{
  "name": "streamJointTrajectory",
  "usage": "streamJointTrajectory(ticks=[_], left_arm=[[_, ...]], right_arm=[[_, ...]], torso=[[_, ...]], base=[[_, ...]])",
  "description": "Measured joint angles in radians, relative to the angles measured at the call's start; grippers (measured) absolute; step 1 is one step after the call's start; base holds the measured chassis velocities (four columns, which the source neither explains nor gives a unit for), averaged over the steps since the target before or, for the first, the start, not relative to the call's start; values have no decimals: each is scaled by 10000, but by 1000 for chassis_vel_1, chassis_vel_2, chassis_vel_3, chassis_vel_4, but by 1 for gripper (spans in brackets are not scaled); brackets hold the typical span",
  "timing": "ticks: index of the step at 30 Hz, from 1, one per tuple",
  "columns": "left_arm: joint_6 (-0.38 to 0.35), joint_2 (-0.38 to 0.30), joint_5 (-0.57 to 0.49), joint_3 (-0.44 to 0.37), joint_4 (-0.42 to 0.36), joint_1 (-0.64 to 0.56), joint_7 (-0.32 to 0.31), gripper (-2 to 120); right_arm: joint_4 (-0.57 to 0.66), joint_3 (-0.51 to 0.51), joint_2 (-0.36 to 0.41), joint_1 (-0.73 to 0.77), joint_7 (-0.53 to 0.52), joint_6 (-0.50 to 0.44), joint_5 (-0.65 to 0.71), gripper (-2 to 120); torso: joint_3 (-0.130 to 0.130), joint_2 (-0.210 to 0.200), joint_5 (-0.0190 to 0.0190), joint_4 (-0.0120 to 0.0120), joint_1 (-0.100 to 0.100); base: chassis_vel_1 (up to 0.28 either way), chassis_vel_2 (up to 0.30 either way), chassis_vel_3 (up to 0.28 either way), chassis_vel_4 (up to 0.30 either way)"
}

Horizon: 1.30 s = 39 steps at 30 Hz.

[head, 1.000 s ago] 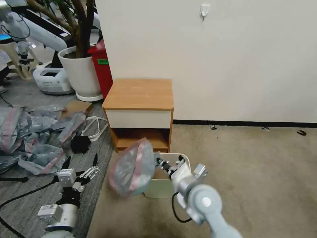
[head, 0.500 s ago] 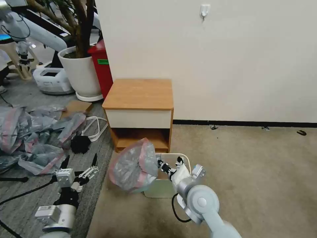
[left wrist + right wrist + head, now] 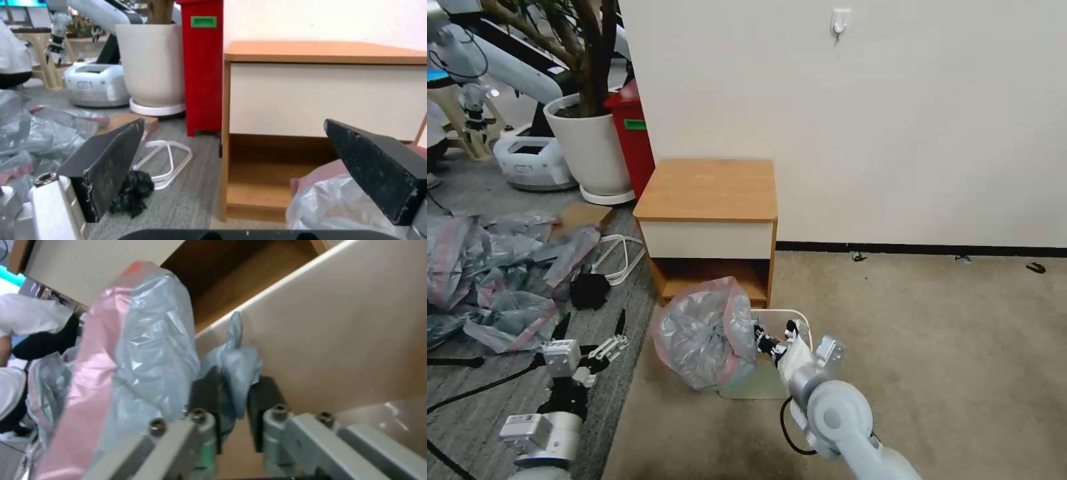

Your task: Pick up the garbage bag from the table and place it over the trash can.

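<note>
The garbage bag (image 3: 707, 333), grey and crinkly with a pink-red band, hangs puffed over the left side of the cream trash can (image 3: 802, 325). The can stands on the carpet in front of the wooden table (image 3: 707, 187). My right gripper (image 3: 766, 341) is over the can's opening, shut on a fold of the bag. In the right wrist view the fingers (image 3: 209, 390) pinch grey plastic (image 3: 236, 373) against the can's inner wall (image 3: 347, 340). My left gripper (image 3: 590, 327) waits open, well above the floor to the bag's left. The left wrist view shows its fingers (image 3: 111, 166) spread wide, the bag (image 3: 329, 206) beyond them.
A heap of similar grey-pink bags (image 3: 487, 267) lies on the floor at left, beside a white cable loop (image 3: 620, 257) and a black lump (image 3: 589, 290). A white plant pot (image 3: 590, 147) and red bin (image 3: 634, 133) stand behind the table. Open carpet extends to the right.
My right gripper has sunk and moved slightly right with the bag, which now sits lower against the can's left rim. The left arm has barely moved.
</note>
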<state>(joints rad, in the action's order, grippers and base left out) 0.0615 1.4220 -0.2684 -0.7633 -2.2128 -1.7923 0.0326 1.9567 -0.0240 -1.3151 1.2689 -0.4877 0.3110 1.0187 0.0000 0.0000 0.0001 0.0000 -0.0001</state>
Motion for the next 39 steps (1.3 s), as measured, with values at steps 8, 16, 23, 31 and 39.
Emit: streamJointTrajectory(ticks=[8, 16, 23, 31, 39], left_arm=[[1, -8, 7, 43, 34, -6, 20, 100], [3, 7, 38, 140, 104, 51, 61, 100], [3, -6, 46, 145, 46, 50, 207, 100], [-103, -151, -630, 22, -1005, -227, 878, 100], [-2538, -565, -3251, 673, -2089, -163, 1431, 100]], right_arm=[[129, -76, 382, 35, 148, -19, -686, 46], [478, -439, 840, 91, 154, -26, -686, 77], [746, -769, 1075, -6, 173, -38, -668, 97], [1126, -1121, 1261, -35, 181, -158, -653, 111], [1487, -1464, 1311, 40, 183, -279, -627, 111]], torso=[[0, 0, 0, 0, 0], [0, 0, 0, 0, 0], [0, 0, -2, 0, 0], [0, 0, 0, 0, 0], [0, 0, 0, 0, 0]], base=[[0, 0, 0, 0], [0, 0, 0, 0], [0, 0, 0, 0], [0, 0, 0, 0], [0, 0, 0, 0]])
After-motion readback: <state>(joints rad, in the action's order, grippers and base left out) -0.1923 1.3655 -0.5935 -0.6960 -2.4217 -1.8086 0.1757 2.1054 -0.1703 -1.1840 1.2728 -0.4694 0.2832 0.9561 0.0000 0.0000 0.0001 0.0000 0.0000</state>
